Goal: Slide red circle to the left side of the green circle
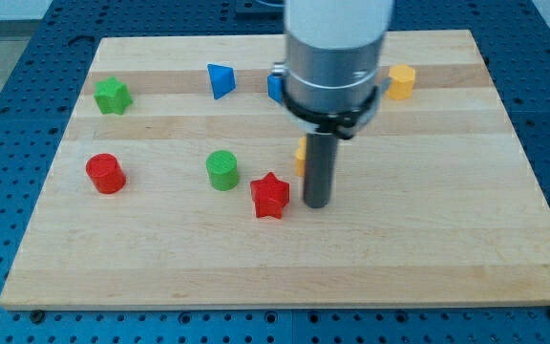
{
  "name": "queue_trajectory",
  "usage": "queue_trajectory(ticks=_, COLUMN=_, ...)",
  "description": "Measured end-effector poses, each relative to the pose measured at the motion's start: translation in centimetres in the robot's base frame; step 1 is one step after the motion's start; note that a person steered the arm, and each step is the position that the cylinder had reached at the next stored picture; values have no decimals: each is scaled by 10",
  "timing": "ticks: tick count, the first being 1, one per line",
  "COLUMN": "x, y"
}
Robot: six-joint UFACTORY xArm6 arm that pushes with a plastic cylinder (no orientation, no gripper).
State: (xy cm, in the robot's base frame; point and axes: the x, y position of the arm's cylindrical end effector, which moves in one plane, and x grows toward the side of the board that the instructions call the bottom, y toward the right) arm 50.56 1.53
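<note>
The red circle (105,173) is a short red cylinder at the board's left. The green circle (222,170) is a short green cylinder to its right, with a wide gap between them. My tip (317,204) rests on the board right of the red star (270,196), close to it. The tip is well to the right of both circles and touches neither.
A green star (113,96) lies at the upper left. A blue triangle (220,80) is at the top middle. A blue block (276,86) and a yellow block (300,158) are partly hidden behind the arm. A yellow hexagon (401,81) is at the upper right. The wooden board (428,229) sits on a blue perforated table.
</note>
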Motion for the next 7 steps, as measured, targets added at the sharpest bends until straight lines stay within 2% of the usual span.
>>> queue_trajectory(ticks=2, x=-3, y=-70)
queue_trajectory(ticks=3, x=-3, y=-42)
queue_trajectory(ticks=4, x=31, y=-20)
queue_trajectory(ticks=5, x=71, y=-102)
queue_trajectory(ticks=6, x=69, y=-241)
queue_trajectory(ticks=7, x=38, y=-319)
